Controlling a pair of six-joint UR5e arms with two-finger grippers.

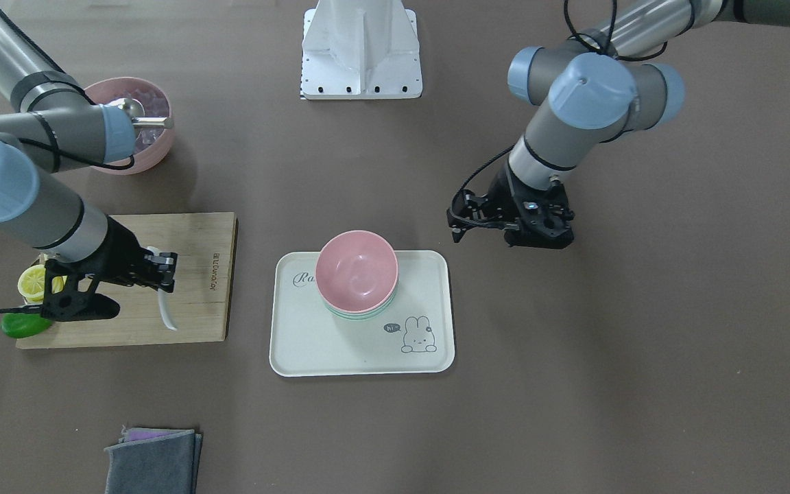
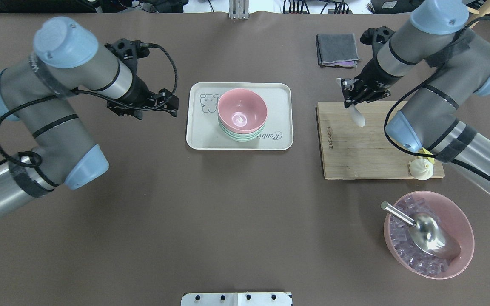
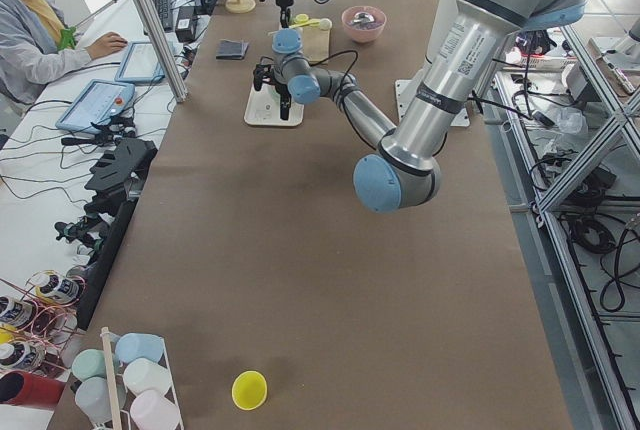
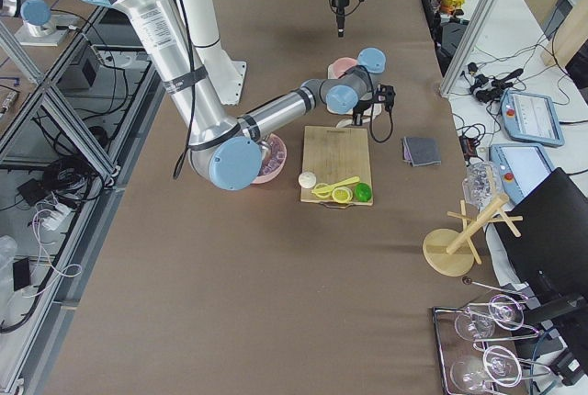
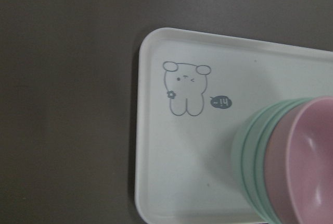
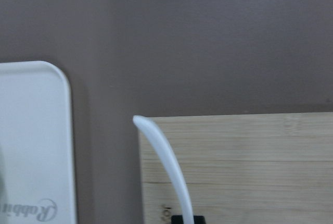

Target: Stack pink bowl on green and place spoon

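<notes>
The pink bowl (image 1: 357, 267) sits nested in the green bowl (image 1: 352, 314) on the white rabbit tray (image 1: 340, 346). The stack also shows in the overhead view, pink bowl (image 2: 241, 109) over green bowl (image 2: 240, 135), and in the left wrist view (image 5: 312, 166). My left gripper (image 2: 172, 104) is open and empty, beside the tray's left edge. My right gripper (image 2: 349, 95) is shut on the handle of a white spoon (image 2: 357, 115), held above the wooden cutting board's (image 2: 355, 153) far corner. The spoon's curved handle shows in the right wrist view (image 6: 166, 166).
A large pink bowl of ice cubes with a metal scoop (image 2: 428, 233) stands near the right front. A white bun (image 2: 421, 169), lemon slices (image 1: 33, 281) and a green item (image 1: 25, 324) lie on the board. A folded grey cloth (image 2: 337, 49) lies behind the board.
</notes>
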